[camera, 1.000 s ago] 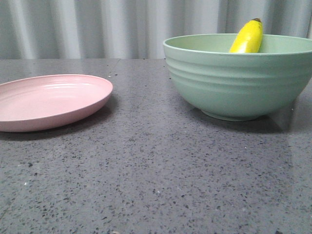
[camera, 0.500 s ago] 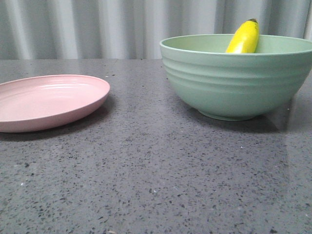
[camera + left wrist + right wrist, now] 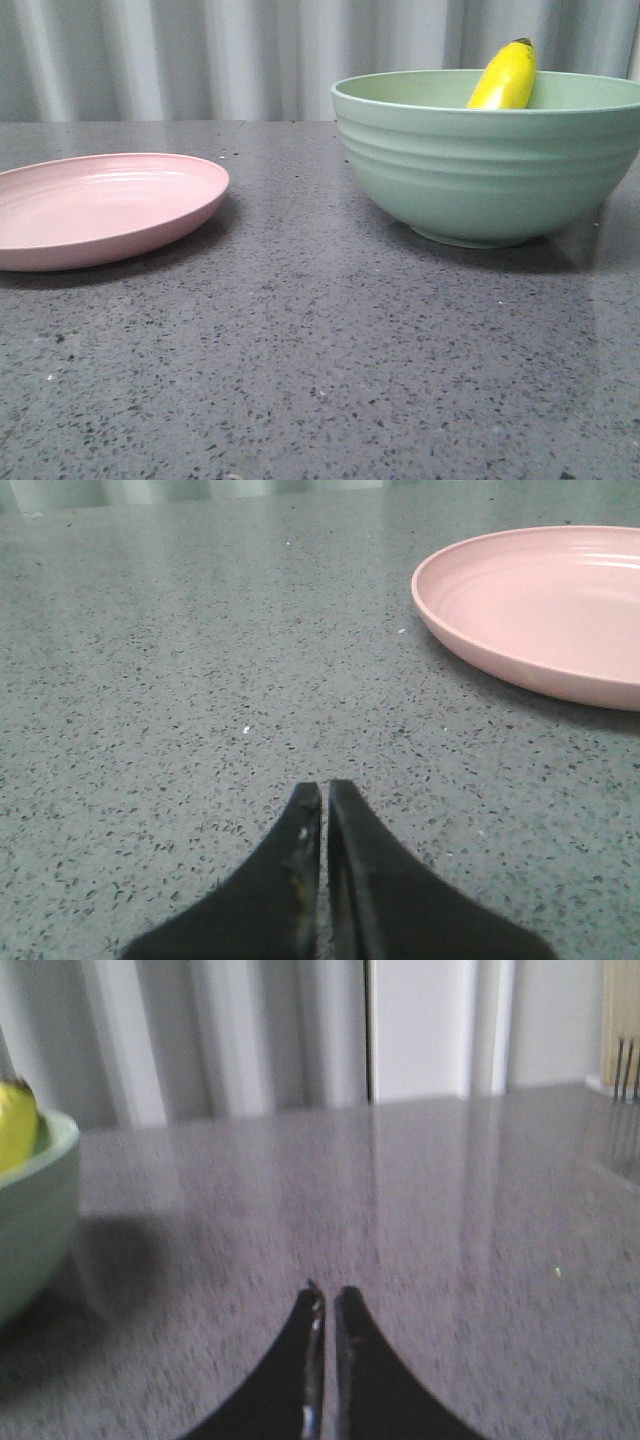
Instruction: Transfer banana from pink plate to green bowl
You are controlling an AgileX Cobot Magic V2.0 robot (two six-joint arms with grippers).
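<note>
The yellow banana (image 3: 507, 76) leans inside the green bowl (image 3: 480, 165) at the right of the front view, its dark tip above the rim. The pink plate (image 3: 95, 205) lies bare at the left. Neither gripper shows in the front view. My left gripper (image 3: 326, 785) is shut and empty over the table, beside the pink plate (image 3: 545, 610). My right gripper (image 3: 328, 1294) is shut and empty over the table, apart from the bowl (image 3: 30, 1210), where a bit of banana (image 3: 15, 1110) shows.
The grey speckled table (image 3: 320, 350) stretches in front of the plate and bowl. A pale corrugated wall (image 3: 200, 60) stands behind. Some thin dark upright rods (image 3: 625, 1068) show at the far edge of the right wrist view.
The front view jitters slightly sideways between frames; the banana stays leaning in the bowl and the plate stays bare.
</note>
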